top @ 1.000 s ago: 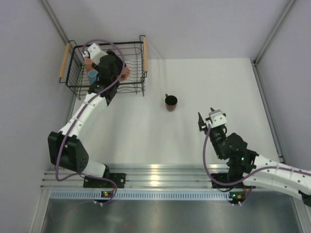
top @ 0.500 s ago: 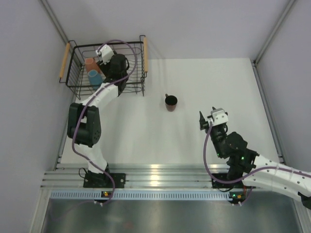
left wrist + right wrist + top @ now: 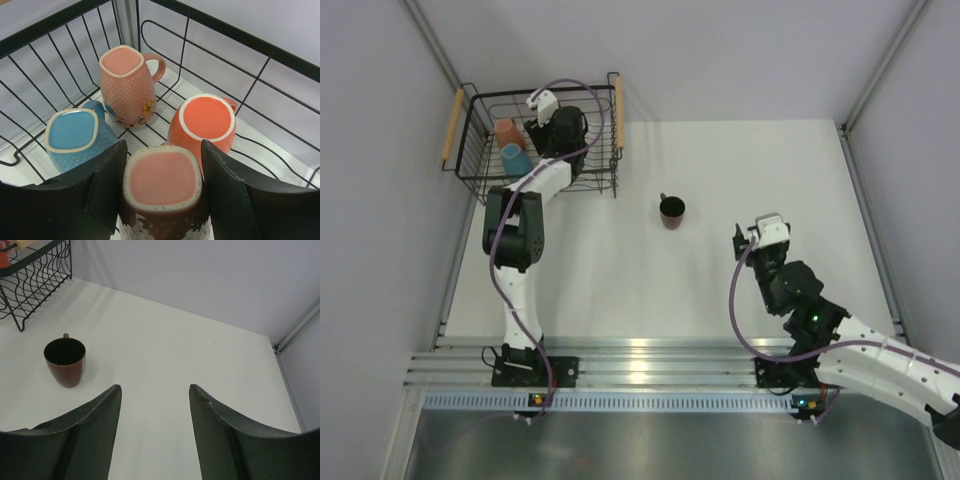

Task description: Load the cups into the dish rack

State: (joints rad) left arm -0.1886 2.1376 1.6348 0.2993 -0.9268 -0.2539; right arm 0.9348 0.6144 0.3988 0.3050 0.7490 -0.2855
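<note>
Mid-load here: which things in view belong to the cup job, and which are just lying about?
Belong to the job:
- dish rack
- blue mug, flowered pink mug and orange mug, upside down in it
- white-patched brown mug, gripped by the left gripper
- dark mug, upright on the table
- right gripper, open

Just there:
- metal rail; no loose clutter

A white table point(image 3: 770, 170) carries the black dish rack point(image 3: 586, 181) far left and a dark mug point(image 3: 671, 210) centrally.

dish rack point(image 3: 50, 26): black wire, wooden handles point(image 3: 452, 125) | cups point(image 3: 127, 87): dotted glazed ceramic | table point(image 3: 175, 350): matt white
</note>
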